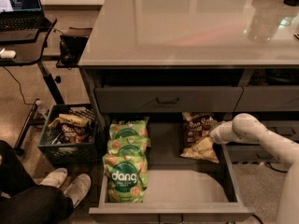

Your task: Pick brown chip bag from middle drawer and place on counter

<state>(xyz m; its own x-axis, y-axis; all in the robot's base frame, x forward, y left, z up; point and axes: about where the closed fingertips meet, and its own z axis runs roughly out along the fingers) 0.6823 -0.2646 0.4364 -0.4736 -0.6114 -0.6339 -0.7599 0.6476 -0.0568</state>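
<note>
The dark brown crinkly chip bag (pixel 197 133) lies at the right rear of the wide, deep grey metal drawer (pixel 187 188). Its long axis runs front to back, with the cream top edge toward the cabinet and the pale lower end toward the open front. The robot's white hand (pixel 214 135) meets the bag's right side, but its tip is hidden, so whether it is spread or pinching cannot be told. Green snack bags (pixel 125 167) line the drawer's left side. The glossy pale grey-beige tabletop (pixel 187 27) is cut off at the top.

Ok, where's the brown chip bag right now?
The brown chip bag lies at the back right of the middle drawer, right of the green dang bags; the claw is at its right edge.
</note>
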